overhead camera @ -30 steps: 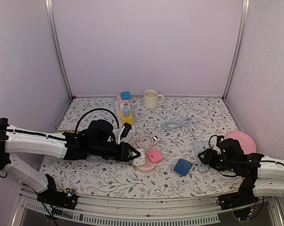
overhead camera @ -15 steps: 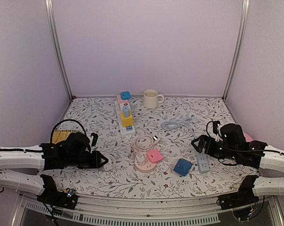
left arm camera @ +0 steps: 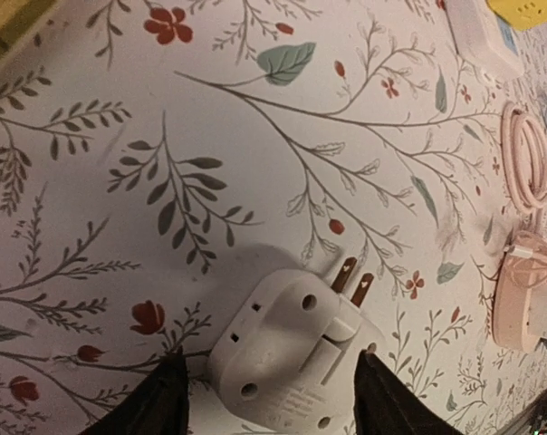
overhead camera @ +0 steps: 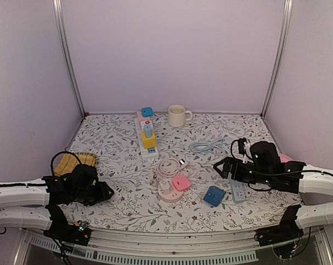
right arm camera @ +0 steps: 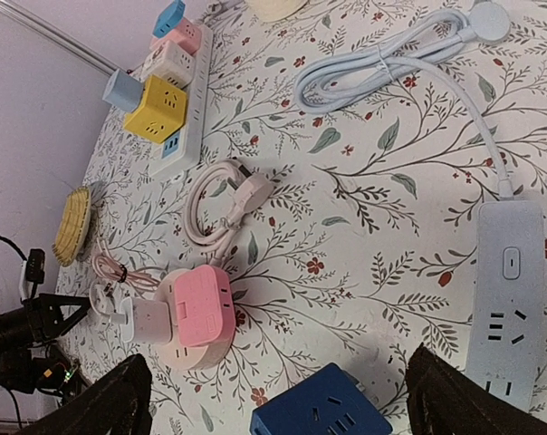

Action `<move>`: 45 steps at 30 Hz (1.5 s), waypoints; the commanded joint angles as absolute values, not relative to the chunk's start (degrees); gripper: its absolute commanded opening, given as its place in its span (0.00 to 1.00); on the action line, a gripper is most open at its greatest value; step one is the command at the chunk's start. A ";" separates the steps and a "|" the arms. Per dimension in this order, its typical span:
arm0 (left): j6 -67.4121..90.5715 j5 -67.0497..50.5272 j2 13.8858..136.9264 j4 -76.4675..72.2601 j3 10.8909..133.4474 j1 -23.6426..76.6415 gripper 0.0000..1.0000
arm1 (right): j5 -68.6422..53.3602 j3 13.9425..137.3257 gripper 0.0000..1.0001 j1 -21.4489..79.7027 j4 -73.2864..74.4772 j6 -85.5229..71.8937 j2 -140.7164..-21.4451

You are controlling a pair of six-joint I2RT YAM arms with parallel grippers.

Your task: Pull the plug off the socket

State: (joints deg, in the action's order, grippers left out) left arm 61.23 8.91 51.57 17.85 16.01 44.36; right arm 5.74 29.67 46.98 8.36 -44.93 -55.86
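Left wrist, white plug (left arm camera: 292, 358) on table (left arm camera: 210, 136) (prongs (left arm camera: 353, 279) bare)

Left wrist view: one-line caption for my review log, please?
White plastic two-prong plug, prongs bare, sits between the left gripper's black fingers against the floral tablecloth.

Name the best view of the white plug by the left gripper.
Left wrist: the white plug lies prongs bare between the open jaws of the left gripper. In top external the gripper mostly hides it; right wrist shows nothing clear of it.
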 commanded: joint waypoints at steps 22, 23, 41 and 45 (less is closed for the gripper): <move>57.15 22.13 65.36 25.47 38.56 62.49 0.92 | 10.05 31.76 0.99 47.69 4.90 -43.01 -53.16; 56.75 22.42 67.12 25.44 39.79 63.55 0.92 | 10.07 31.53 0.99 47.69 4.84 -43.05 -52.79; 54.12 20.02 83.24 20.80 48.19 70.50 0.92 | -8.79 43.57 1.00 48.53 -4.81 -36.89 -78.39; 54.21 20.32 82.56 20.48 47.50 70.53 0.93 | -10.60 45.89 1.00 48.74 -6.74 -37.11 -85.88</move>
State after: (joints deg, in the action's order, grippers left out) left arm 54.63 20.23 83.00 22.15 47.68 69.84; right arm -6.52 43.62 48.16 -3.49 -38.44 -80.71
